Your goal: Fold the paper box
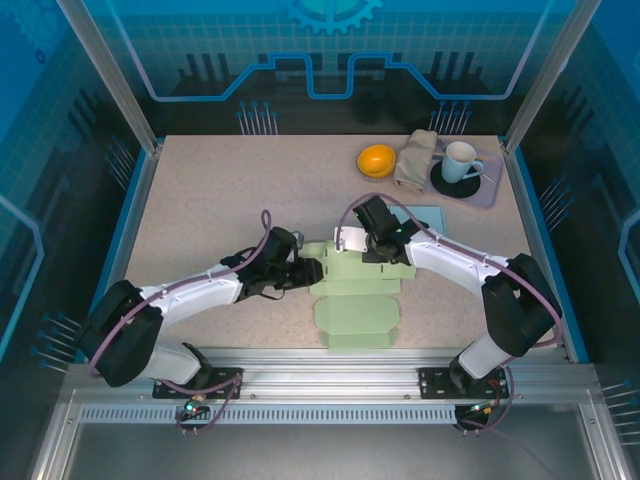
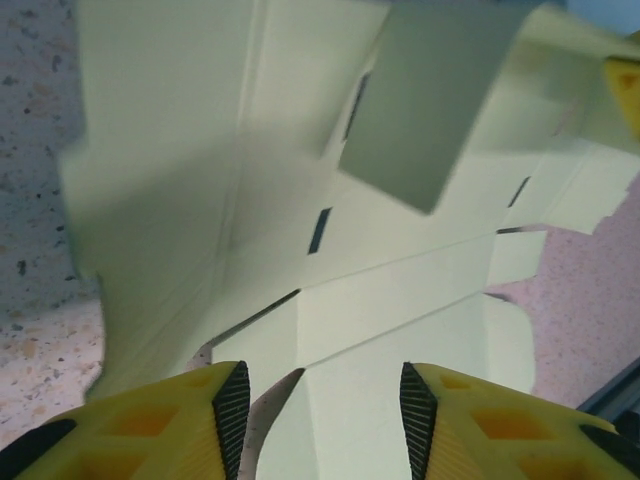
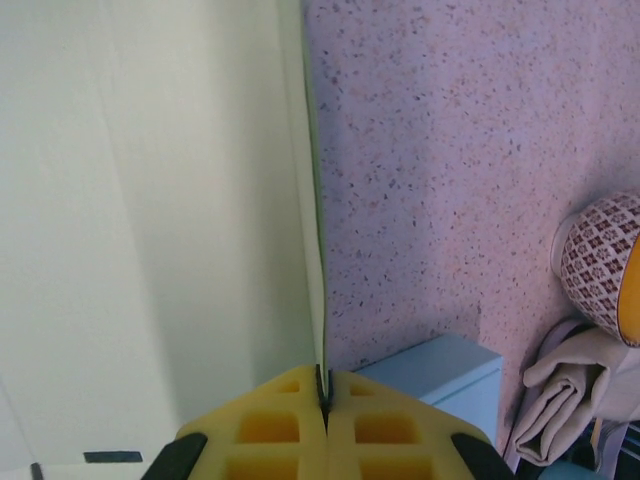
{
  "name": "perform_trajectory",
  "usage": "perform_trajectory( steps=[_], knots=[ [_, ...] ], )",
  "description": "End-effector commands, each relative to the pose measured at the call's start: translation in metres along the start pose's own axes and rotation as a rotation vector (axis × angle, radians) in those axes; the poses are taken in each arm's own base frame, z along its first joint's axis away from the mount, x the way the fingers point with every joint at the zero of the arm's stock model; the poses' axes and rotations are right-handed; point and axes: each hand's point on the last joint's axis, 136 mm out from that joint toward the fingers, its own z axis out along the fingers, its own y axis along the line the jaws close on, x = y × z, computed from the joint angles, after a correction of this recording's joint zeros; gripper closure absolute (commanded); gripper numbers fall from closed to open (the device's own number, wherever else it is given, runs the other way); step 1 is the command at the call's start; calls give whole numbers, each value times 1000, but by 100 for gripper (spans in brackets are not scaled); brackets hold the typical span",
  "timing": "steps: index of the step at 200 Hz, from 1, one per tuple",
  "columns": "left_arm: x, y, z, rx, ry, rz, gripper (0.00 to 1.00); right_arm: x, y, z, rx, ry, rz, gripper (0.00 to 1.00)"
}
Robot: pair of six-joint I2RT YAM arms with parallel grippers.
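The fold has only begun. The right tool (image 3: 322, 388) is squeezed shut on one flap of the paper box (image 1: 360, 300), standing it up. The left tool (image 2: 318, 400) is half open and holds nothing. The box lies between the tools. Next, the left tool must pinch a side flap. Beyond the right tool sit an orange bowl (image 1: 377, 160) and a mug (image 1: 459, 160). I cannot tell what is inside them.

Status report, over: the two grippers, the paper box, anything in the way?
Left gripper open, facing the paper box. Right gripper shut on its raised flap. Bowl, cloth, cup well clear, far corner.
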Motion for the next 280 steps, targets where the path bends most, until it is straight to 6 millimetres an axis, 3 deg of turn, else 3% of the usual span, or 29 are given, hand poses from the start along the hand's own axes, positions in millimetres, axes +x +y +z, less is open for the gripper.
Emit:
perform_trajectory(
  steps=[1,61,101,159,212,254,280],
  knots=[
    [5,17,5,-48,-12,26,51,6,-5,-4,-15,34,57,100],
    [12,32,20,-82,8,25,45,6,-3,-8,-33,28,95,100],
    [11,18,30,-69,28,-26,49,6,-2,-9,-40,31,145,100],
    [14,-7,34,-77,34,-111,65,10,-4,-8,-19,48,195,100],
    [17,-28,40,-32,40,-153,59,9,-3,-4,-20,46,246,100],
    [29,-25,56,-23,85,-183,59,9,2,-2,-25,31,256,100],
    [25,-34,48,41,58,-175,59,12,2,-1,-11,31,250,100]
  ],
)
